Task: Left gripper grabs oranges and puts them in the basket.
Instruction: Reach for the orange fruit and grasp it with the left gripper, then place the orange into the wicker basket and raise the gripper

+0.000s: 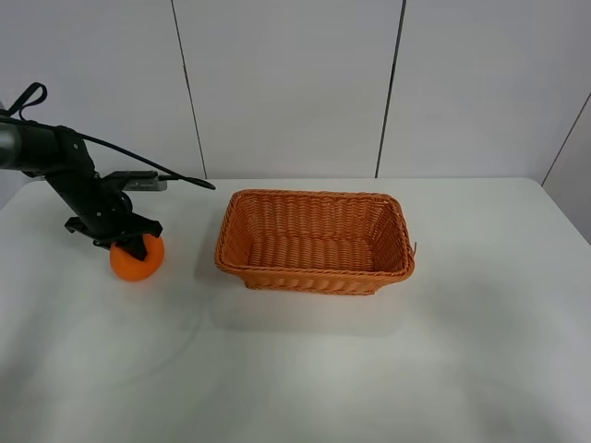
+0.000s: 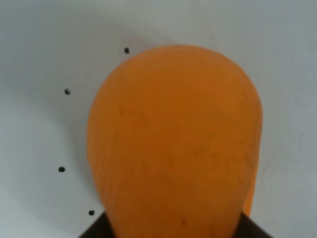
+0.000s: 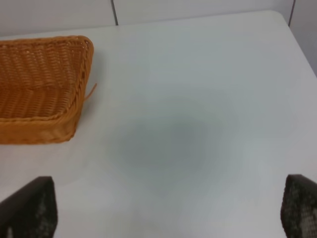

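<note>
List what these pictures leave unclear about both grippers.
Left gripper grip: in the high view its body covers the fingers; the orange fills the left wrist view, so closure is unknowable.
Right gripper: absent from the high view; its wrist view crops the fingers at the edge.

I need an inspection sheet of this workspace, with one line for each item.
Surface: white table, with a few dark specks near the fruit.
Job's things: orange on the table, left of the basket; the wicker basket is empty.
Clutter: nothing seen.
Tools: left tool down over the orange, grip cannot be judged; right tool open above the table, beside the basket.
Cables: black cable trailing behind the left tool.
Surroundings: pale panelled wall.
</note>
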